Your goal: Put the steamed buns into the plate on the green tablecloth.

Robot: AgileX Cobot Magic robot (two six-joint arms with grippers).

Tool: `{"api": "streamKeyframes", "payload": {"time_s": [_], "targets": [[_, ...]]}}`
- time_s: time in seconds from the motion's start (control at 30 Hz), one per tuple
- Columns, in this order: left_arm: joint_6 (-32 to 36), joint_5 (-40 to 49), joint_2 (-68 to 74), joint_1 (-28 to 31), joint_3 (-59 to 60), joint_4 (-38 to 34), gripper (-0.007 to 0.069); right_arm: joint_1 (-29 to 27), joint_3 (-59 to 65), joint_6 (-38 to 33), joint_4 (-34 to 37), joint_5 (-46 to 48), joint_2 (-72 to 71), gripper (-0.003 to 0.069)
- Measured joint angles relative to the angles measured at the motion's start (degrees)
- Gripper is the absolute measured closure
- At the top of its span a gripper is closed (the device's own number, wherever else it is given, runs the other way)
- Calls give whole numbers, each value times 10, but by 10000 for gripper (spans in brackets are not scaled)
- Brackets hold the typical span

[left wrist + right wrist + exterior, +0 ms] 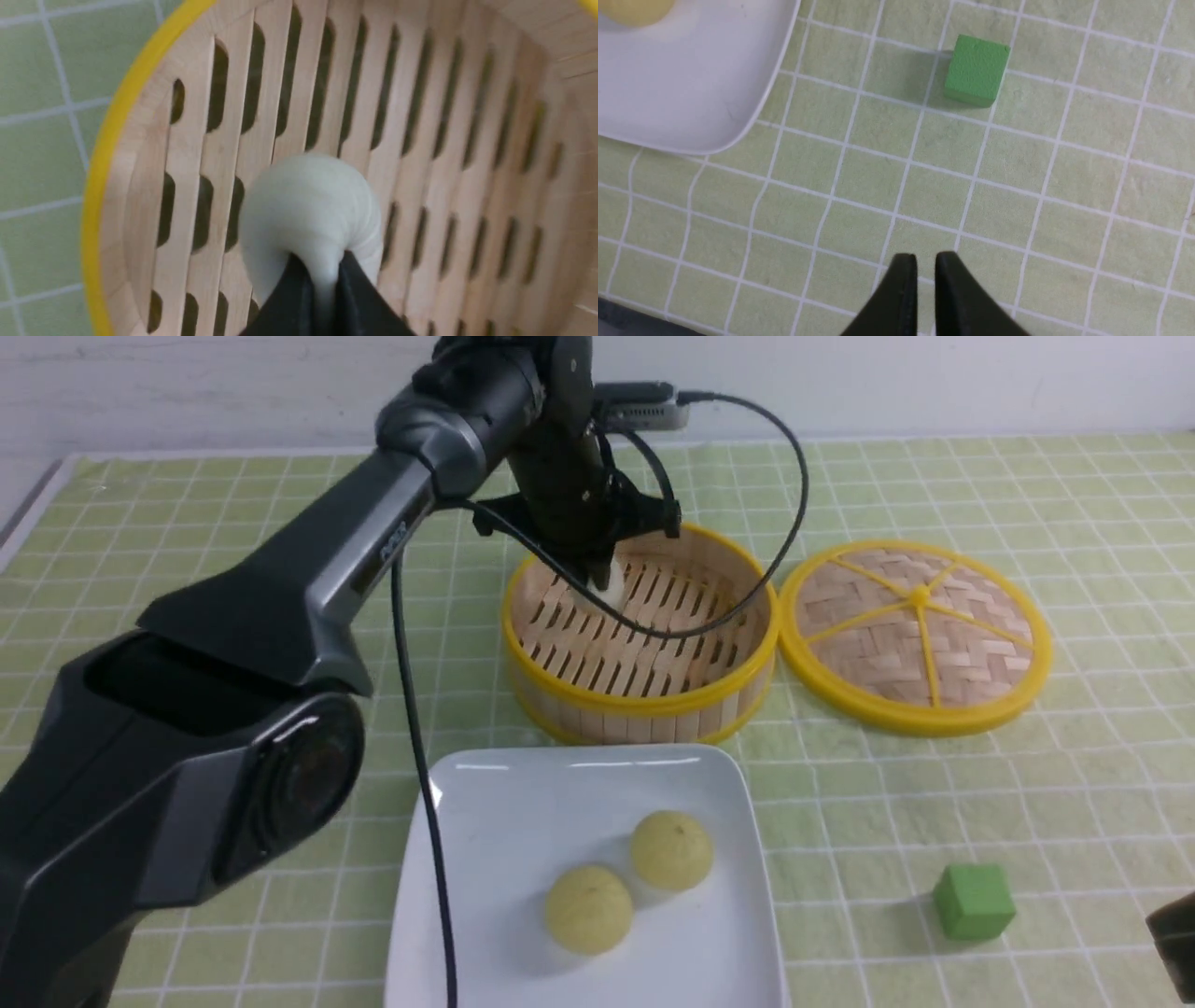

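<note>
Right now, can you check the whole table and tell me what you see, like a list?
Surface: green grid cloth covers the table.
Job's things: two yellow buns on the plate; white bun inside the steamer.
Clutter: lid flat beside the steamer; cube right of the plate.
Grippers: left gripper shut on the white bun; right gripper shut, empty, over the cloth.
Cables: black cable crosses over the steamer and the plate's left edge.
Surroundings: white wall behind.
</note>
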Motion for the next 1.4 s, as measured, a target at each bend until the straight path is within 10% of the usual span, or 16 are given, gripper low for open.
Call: {"api": "streamKeyframes", "payload": {"time_s": [0.3, 0.57, 0.87, 1.17, 1.4], "targets": [[-1, -14, -290, -53, 408, -18, 597, 0, 0, 0, 0, 1, 0, 567], [-114, -276, -334, -97, 723, 11, 594, 0, 0, 0, -1, 6, 0, 559], [-126, -325, -330, -97, 739, 33, 466, 0, 0, -18, -2, 6, -18, 557], [-120, -224, -351, -97, 691, 60, 34, 0, 14, -38, -3, 57, -247, 673], [-96, -177, -381, -97, 642, 74, 19, 0, 188, -38, -53, -127, -428, 674]]}}
